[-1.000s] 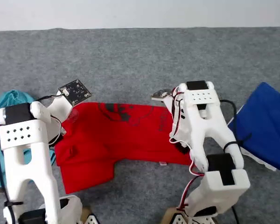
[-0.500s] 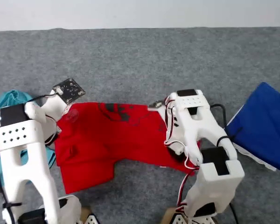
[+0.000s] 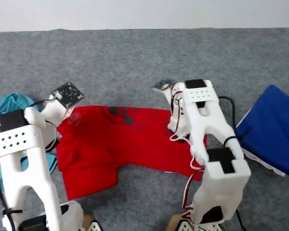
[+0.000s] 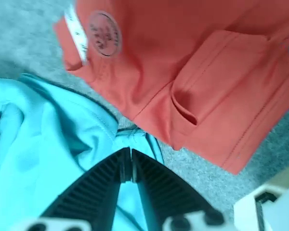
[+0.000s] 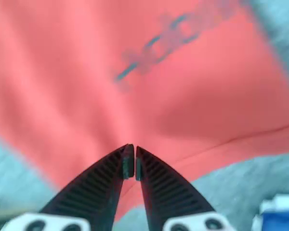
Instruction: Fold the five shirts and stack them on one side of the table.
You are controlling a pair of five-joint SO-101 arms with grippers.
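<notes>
red shirt (image 3: 120, 139) lies folded in half lengthwise on the grey desk (image 3: 135, 57), near the middle front, between the two arms. dark print sits by its far long edge and one sleeve sticks out toward the front left. teal shirt (image 3: 9, 103) is bunched up at the left edge of the desk, partly under the left arm (image 3: 24, 144), and its edge touches the red shirt's left side. blue shirt (image 3: 272, 127) sits folded at the right edge of the desk, well apart from the red one, with a white edge showing under it. left gripper (image 4: 131, 166) has its jaws pressed together with nothing visible between them, tips over the teal fabric just beside the red shirt's sleeve and round neck label. right gripper (image 5: 130, 161) also has its jaws pressed together, with no cloth seen pinched, tips hovering over the red shirt near its hem and below the dark print. right arm (image 3: 202, 120) stands over the red shirt's right end in the high view. a pale wall runs along the far edge of the desk.
</notes>
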